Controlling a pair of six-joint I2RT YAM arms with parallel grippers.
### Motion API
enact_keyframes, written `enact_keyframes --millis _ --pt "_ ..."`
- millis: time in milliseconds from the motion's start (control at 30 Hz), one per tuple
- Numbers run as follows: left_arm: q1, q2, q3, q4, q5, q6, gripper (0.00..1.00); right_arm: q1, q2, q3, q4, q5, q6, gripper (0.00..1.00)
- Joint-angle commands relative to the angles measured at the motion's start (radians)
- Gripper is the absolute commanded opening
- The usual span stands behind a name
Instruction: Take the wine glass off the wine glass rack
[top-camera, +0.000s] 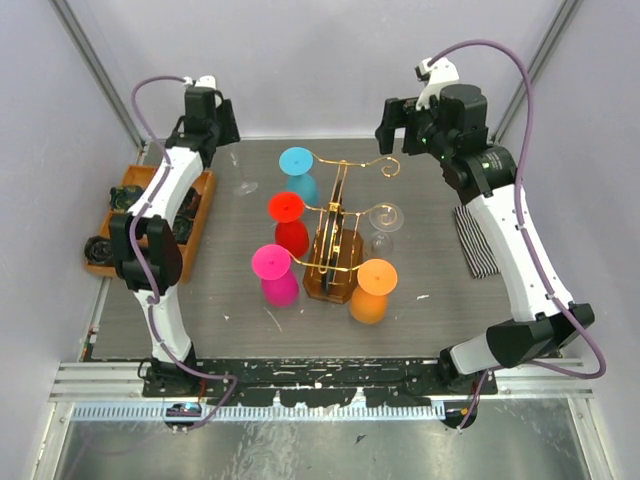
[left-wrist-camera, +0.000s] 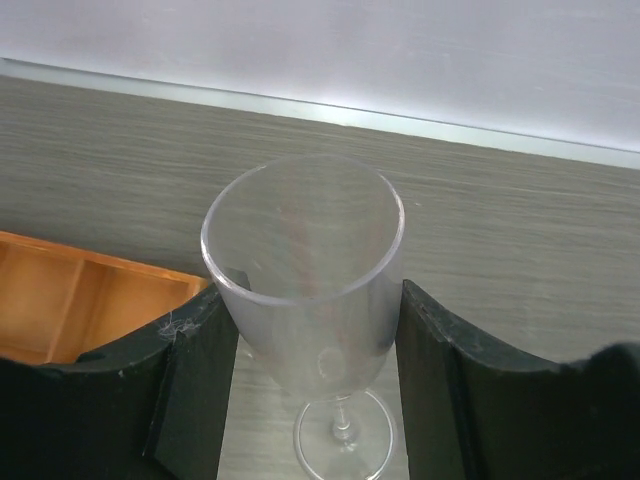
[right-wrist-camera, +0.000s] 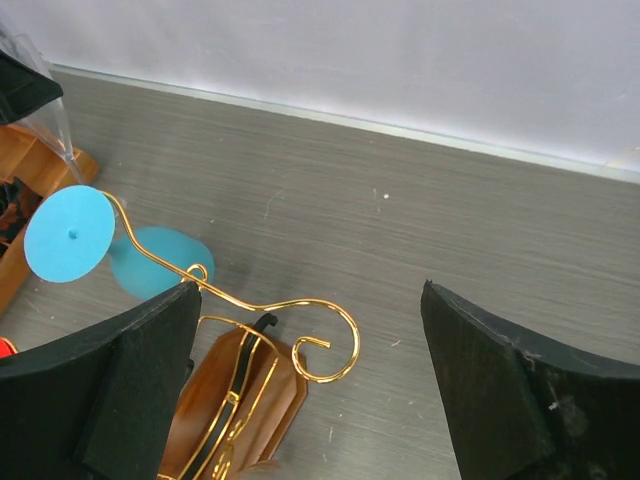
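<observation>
The wine glass rack (top-camera: 335, 245) is a gold wire stand on a brown wooden base mid-table. Blue (top-camera: 296, 160), red (top-camera: 286, 207), pink (top-camera: 269, 262), orange (top-camera: 378, 276) and clear (top-camera: 385, 218) glasses hang upside down on it. At the back left, my left gripper (top-camera: 212, 135) is closed on the bowl of another clear wine glass (left-wrist-camera: 310, 270). That glass is upright, its foot (left-wrist-camera: 343, 435) above the table. My right gripper (top-camera: 398, 125) hangs wide open above the rack's empty back right hook (right-wrist-camera: 325, 340), with nothing between its fingers (right-wrist-camera: 140, 380).
A flat wooden tray (top-camera: 205, 200) with dark items lies at the left edge, close beside my left gripper (left-wrist-camera: 312, 300). A striped cloth (top-camera: 478, 240) lies on the right under my right arm. The back wall stands just behind both grippers.
</observation>
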Motion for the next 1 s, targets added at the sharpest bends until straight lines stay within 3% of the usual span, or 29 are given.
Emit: enact_keyframes --millis 0,400,800,967 --pt "-0.018 -0.057 -0.127 0.368 -0.183 0.120 0.52 -0.009 0.038 -0.003 0.047 -0.032 0.068 0.96" --pt "-0.081 0.040 -0.340 0.859 -0.390 0.273 0.51 -0.023 0.065 -0.035 0.052 -0.050 0.123 0.95" --pt "-0.096 0.096 -0.451 1.018 -0.433 0.253 0.62 -0.028 0.082 -0.068 0.068 -0.067 0.140 0.94" --pt "-0.100 0.099 -0.475 1.029 -0.442 0.238 0.78 -0.028 0.078 -0.082 0.072 -0.077 0.144 0.94"
